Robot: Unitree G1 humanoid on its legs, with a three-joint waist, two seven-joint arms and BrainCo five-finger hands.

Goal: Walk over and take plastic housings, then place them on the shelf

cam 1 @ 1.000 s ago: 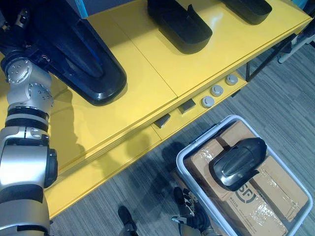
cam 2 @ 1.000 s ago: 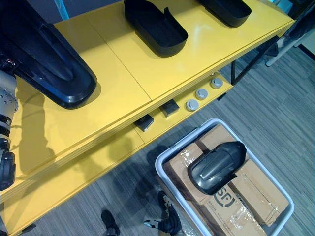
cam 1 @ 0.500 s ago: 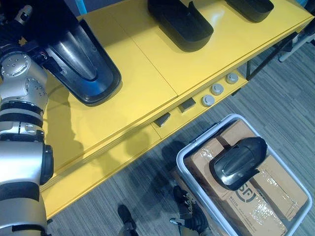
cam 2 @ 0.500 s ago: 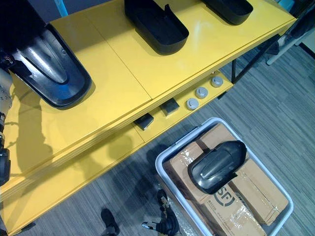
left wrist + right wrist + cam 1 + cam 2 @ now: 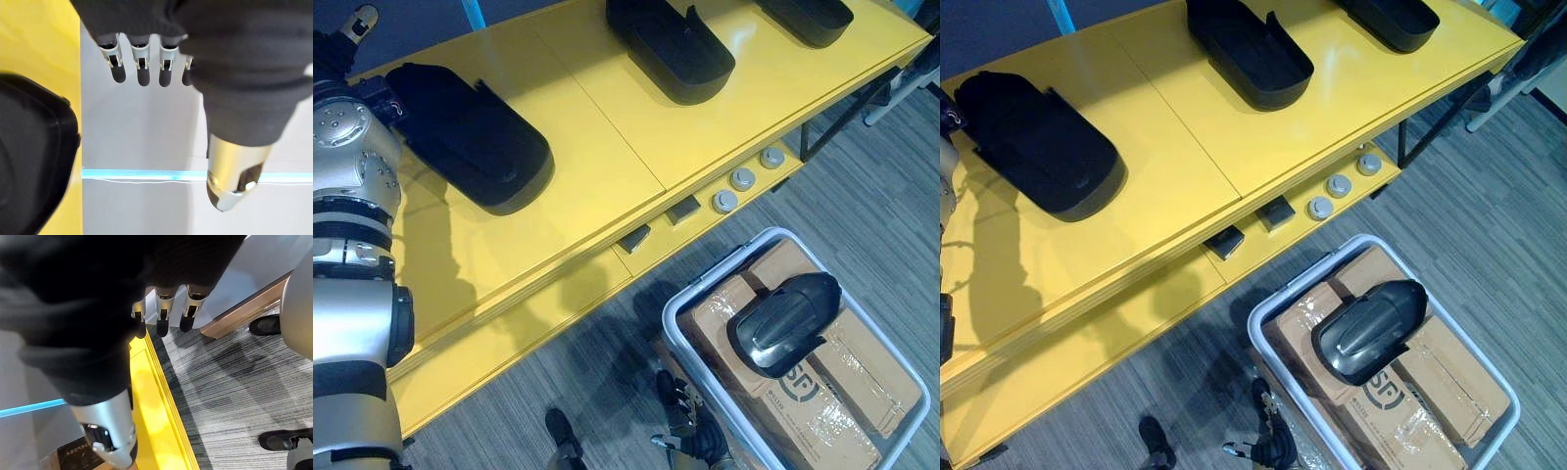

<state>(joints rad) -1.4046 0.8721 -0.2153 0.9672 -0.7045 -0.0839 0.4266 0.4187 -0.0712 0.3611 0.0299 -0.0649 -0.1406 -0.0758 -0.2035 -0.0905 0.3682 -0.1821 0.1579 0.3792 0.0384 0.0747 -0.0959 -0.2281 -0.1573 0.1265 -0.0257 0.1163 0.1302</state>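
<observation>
My left hand point(image 5: 142, 66) is open, fingers straight, nothing held, near the leftmost housing point(image 5: 475, 142), a matte black oval shell lying flat on the yellow shelf point(image 5: 597, 147). The second housing point(image 5: 675, 44) is mid-shelf, the third housing point(image 5: 808, 15) at the right end. The fourth housing point(image 5: 783, 323), glossy, lies on a box point(image 5: 862, 377) in a white bin point(image 5: 670, 315) on grey carpet point(image 5: 862, 176). My right hand point(image 5: 164, 311) hangs loose and empty.
</observation>
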